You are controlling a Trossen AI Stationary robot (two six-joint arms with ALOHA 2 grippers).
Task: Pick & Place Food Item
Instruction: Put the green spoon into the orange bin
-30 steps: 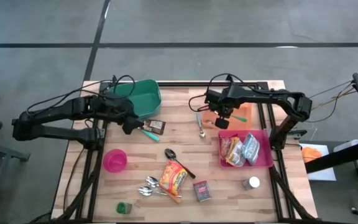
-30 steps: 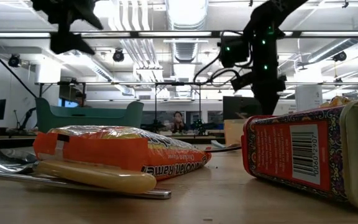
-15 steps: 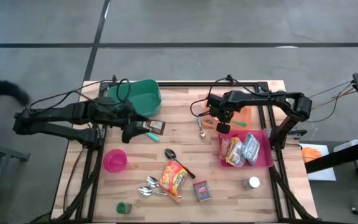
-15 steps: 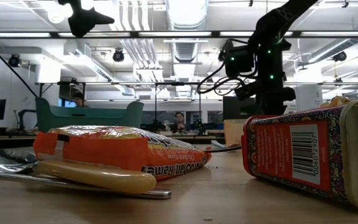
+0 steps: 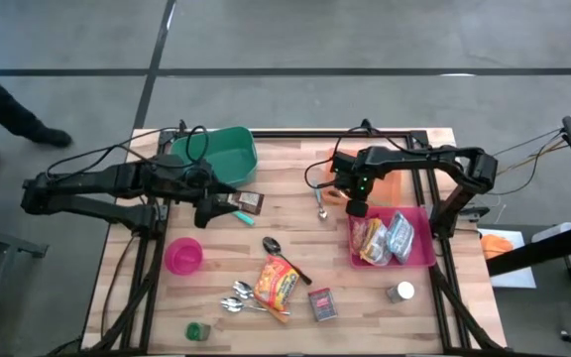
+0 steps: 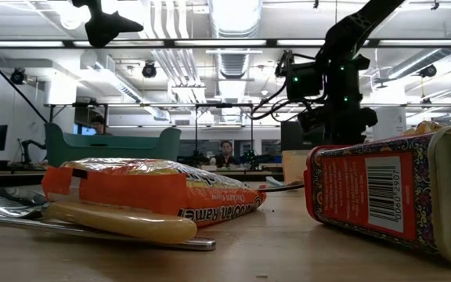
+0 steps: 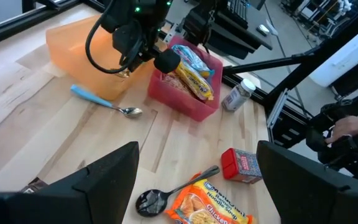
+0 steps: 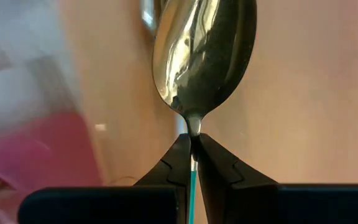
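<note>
Right gripper (image 8: pixel 192 163): fingers clenched on teal-handled spoon (image 8: pixel 199 59), centre-right of high view beside pink bin (image 5: pixel 416 260).
Left gripper (image 5: pixel 206 210), left-centre: fingers released, empty, waiting.

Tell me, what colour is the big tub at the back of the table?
Green; the tub shows best in the high view.
</note>
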